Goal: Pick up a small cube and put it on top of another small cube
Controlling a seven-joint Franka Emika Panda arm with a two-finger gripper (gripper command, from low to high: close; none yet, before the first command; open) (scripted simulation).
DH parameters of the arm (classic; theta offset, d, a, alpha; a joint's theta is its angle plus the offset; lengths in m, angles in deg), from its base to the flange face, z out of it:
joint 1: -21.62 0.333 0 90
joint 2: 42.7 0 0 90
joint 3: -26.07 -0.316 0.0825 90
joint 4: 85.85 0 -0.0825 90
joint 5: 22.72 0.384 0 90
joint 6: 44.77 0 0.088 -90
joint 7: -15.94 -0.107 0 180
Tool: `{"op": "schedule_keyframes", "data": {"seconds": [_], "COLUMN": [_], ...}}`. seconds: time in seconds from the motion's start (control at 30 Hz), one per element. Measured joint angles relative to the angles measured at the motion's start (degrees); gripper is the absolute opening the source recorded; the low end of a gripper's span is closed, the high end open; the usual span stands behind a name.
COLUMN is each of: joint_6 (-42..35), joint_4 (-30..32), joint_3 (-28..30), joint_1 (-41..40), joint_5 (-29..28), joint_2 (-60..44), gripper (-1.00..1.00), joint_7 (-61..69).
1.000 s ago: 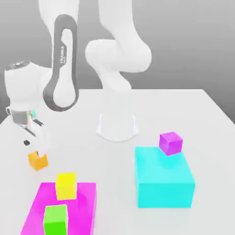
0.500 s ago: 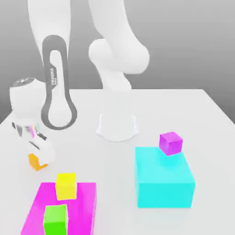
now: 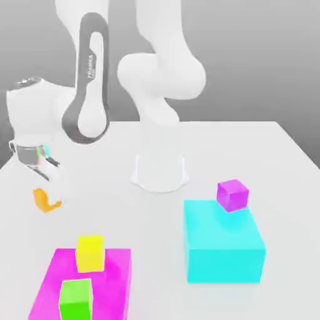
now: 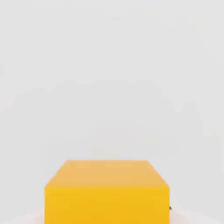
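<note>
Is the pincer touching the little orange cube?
Touching. In the exterior view the pincer is shut on the orange cube, its pale fingers covering part of it, with the cube lifted off the table.

Two small cubes (image 3: 89, 252) (image 3: 75, 299) on a flat block (image 3: 119, 275) at the exterior view's left, another cube (image 3: 232, 194) on the big block (image 3: 222, 245) right, fourth cube (image 3: 42, 199) behind the flat block.
</note>
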Motion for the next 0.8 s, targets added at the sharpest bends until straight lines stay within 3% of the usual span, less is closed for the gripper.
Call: {"op": "schedule_keyframes", "data": {"seconds": [0.47,0.67,0.7,0.8], "joint_6": [-20.1,-11.6,-10.6,-10.6], "joint_4": [-12.8,-12.4,-12.2,-12.2], "joint_3": [-9.6,-10.2,-10.2,-10.2], "joint_1": [18.0,19.9,19.9,19.7], "joint_5": [-2.9,-0.5,-0.4,-0.4], "joint_2": [7.3,-0.8,-1.7,-1.7], "gripper": [-1.00,-1.00,1.00,1.00], "joint_7": [33.0,37.2,37.3,37.3]}}
